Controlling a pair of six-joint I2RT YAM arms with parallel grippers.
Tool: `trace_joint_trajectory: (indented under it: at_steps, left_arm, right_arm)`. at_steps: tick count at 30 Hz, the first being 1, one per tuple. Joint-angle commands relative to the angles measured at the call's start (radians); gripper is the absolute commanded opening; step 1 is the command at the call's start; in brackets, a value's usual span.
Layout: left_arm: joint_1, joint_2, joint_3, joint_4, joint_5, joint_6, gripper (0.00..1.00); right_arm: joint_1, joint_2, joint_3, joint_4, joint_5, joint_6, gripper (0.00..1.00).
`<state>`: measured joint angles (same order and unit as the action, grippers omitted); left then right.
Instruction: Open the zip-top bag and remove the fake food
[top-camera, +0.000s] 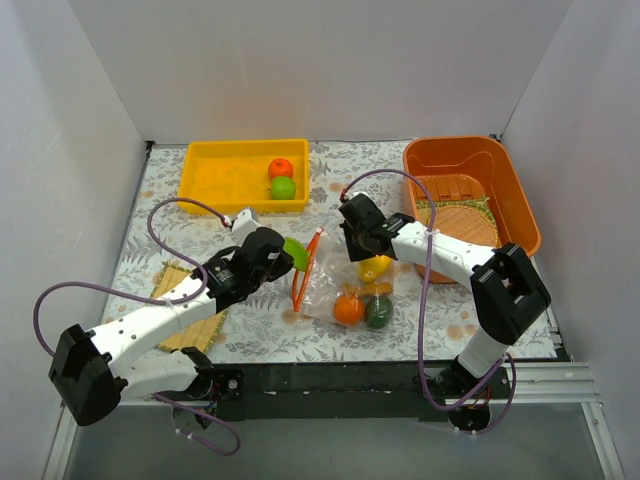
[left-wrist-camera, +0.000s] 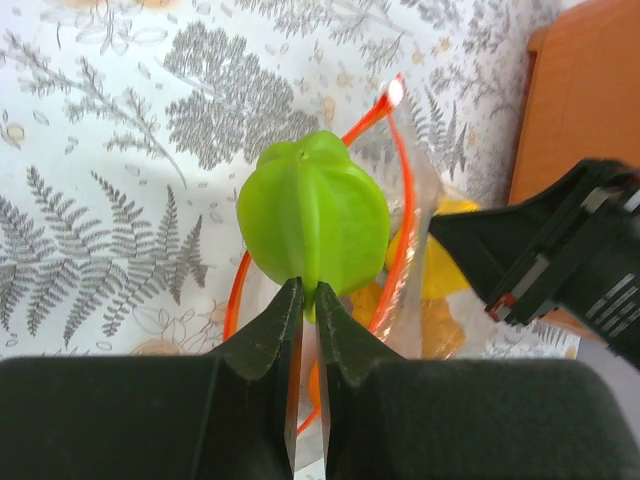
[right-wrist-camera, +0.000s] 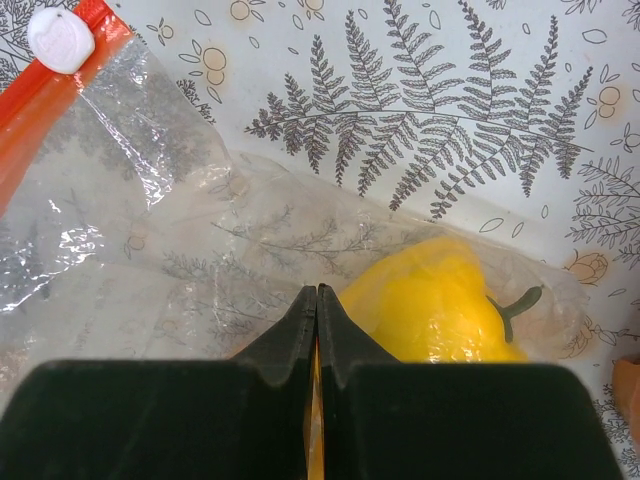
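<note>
The clear zip-top bag (top-camera: 330, 285) lies mid-table with its orange-red zip mouth (top-camera: 308, 268) open toward the left. Inside it are a yellow piece (top-camera: 375, 268), an orange ball (top-camera: 348, 308) and a dark green piece (top-camera: 378, 312). My left gripper (top-camera: 280, 256) is shut on a bright green ribbed piece (left-wrist-camera: 312, 215), pinching its thin edge just outside the bag mouth (left-wrist-camera: 400, 150). My right gripper (top-camera: 360, 238) is shut on the bag's clear film (right-wrist-camera: 200, 250) right beside the yellow piece (right-wrist-camera: 440, 310). The white slider (right-wrist-camera: 60, 40) sits at the end of the zip.
A yellow bin (top-camera: 215, 180) at the back left holds an orange ball (top-camera: 281, 167) and a green ball (top-camera: 284, 187). An orange bin (top-camera: 515, 190) at the right holds a woven disc and wooden slats. A straw mat (top-camera: 190, 320) lies under my left arm.
</note>
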<state>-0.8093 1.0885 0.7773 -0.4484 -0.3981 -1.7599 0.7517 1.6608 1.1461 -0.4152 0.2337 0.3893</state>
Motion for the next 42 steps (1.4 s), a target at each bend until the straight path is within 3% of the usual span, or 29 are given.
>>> trace_joint_trajectory:
  at_steps: [1, 11, 16, 26, 28, 29, 30, 33, 34, 38, 42]
  left_arm:
    - [0.05, 0.037, 0.112, -0.041, -0.085, 0.059, 0.0]
    - [0.332, 0.217, 0.263, 0.14, 0.048, 0.214, 0.0]
    - [0.473, 0.419, 0.406, 0.217, 0.113, 0.232, 0.0]
    - [0.601, 0.775, 0.674, 0.221, 0.134, 0.28, 0.02]
    - [0.607, 0.803, 0.709, 0.212, 0.117, 0.304, 0.18]
    - [0.608, 0.812, 0.715, 0.208, 0.113, 0.31, 0.32]
    - [0.61, 0.82, 0.724, 0.206, 0.111, 0.316, 0.57]
    - [0.616, 0.805, 0.715, 0.198, 0.119, 0.327, 0.76]
    - [0.616, 0.795, 0.706, 0.198, 0.13, 0.329, 0.78]
    - [0.601, 0.706, 0.63, 0.156, 0.162, 0.284, 0.7]
    - [0.541, 0.541, 0.438, 0.128, 0.173, 0.216, 0.55]
  right_arm:
    - [-0.006, -0.053, -0.013, 0.012, 0.018, 0.0, 0.07]
    - [-0.006, -0.075, -0.017, 0.01, 0.016, -0.017, 0.07]
    - [-0.006, -0.091, -0.019, 0.015, 0.012, -0.033, 0.07]
    - [-0.006, -0.105, -0.028, 0.032, -0.025, -0.055, 0.07]
    - [-0.006, -0.101, -0.028, 0.042, -0.028, -0.062, 0.07]
    - [-0.006, -0.098, -0.023, 0.042, -0.028, -0.066, 0.07]
    - [-0.006, -0.092, -0.02, 0.041, -0.031, -0.069, 0.07]
    - [-0.006, -0.085, -0.006, 0.038, -0.031, -0.073, 0.07]
    - [-0.006, -0.085, -0.005, 0.038, -0.031, -0.072, 0.07]
    - [-0.006, -0.094, 0.009, 0.018, -0.016, -0.079, 0.07]
    - [-0.008, -0.145, -0.002, -0.014, 0.021, -0.073, 0.11]
